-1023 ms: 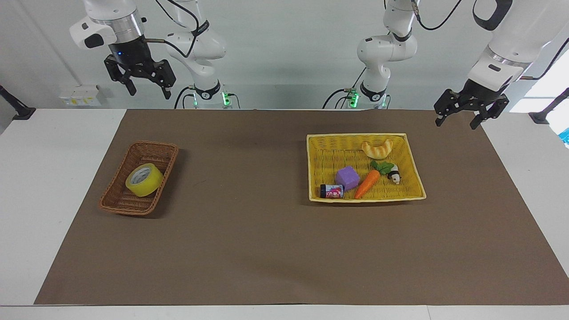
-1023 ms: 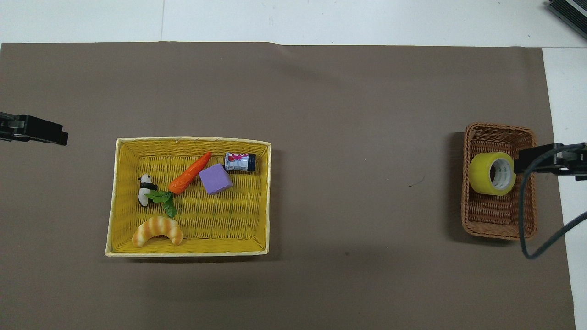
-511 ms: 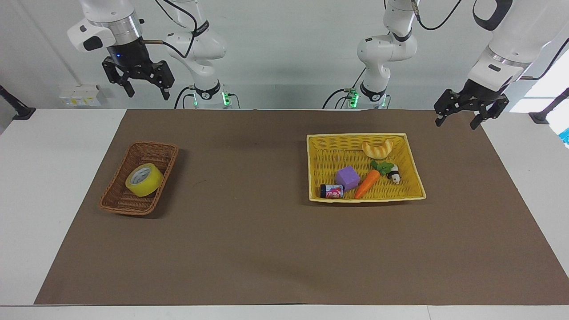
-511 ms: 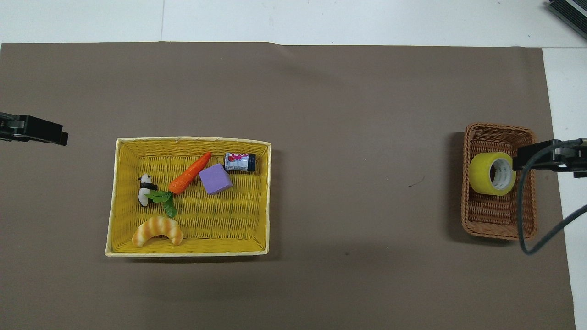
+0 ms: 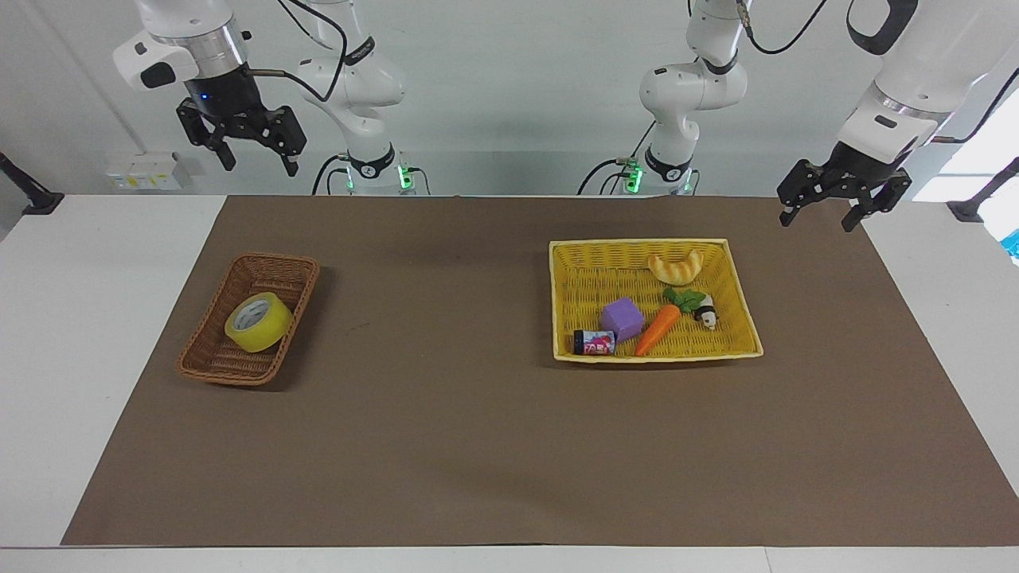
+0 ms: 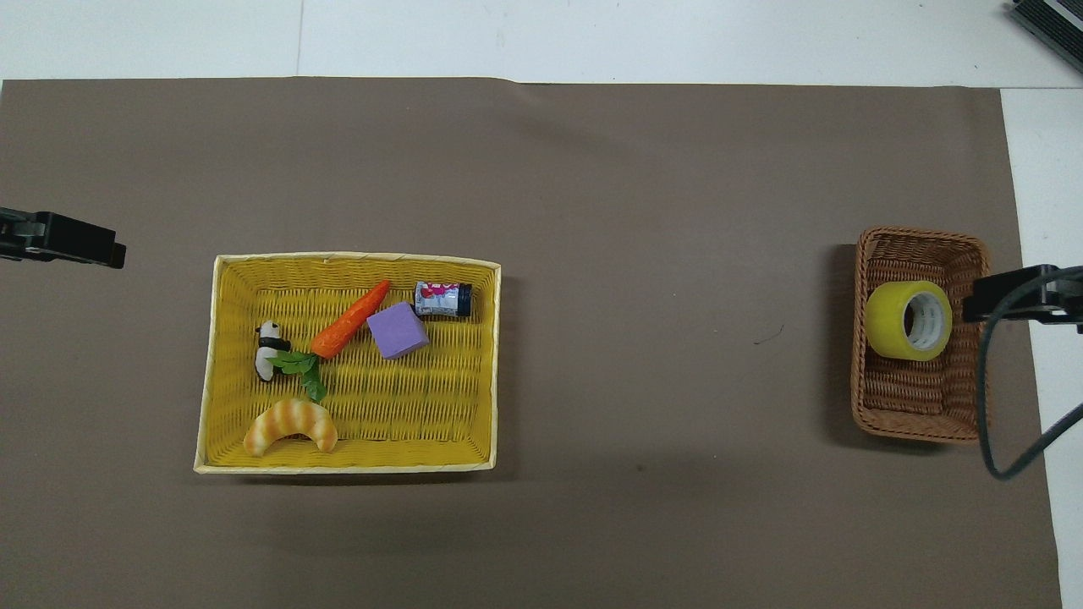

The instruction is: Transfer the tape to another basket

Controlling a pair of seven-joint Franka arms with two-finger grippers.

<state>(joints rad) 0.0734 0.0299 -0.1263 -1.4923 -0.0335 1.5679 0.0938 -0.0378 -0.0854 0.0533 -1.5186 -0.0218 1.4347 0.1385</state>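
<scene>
One wide yellow tape roll (image 5: 258,321) is seen lying in one small brown wicker basket (image 5: 208,362) toward the right arm's end of the counter (image 5: 446,446). Two grippers are held raised, fingers spread: right gripper (image 5: 251,161), left gripper (image 5: 820,216). Five items are counted in one yellow woven basket (image 5: 736,302).

Two white Franka arms — glossy rounded shells, black rings at the joints, silver wrist collars. Left hand (image 5: 825,215) and right hand (image 5: 255,162) are both black, each with two slim black fingers set apart. Black cables loop along both arms — one hangs from each wrist. Green lights glow at both bases; a small blue light shows on the right wrist.
</scene>
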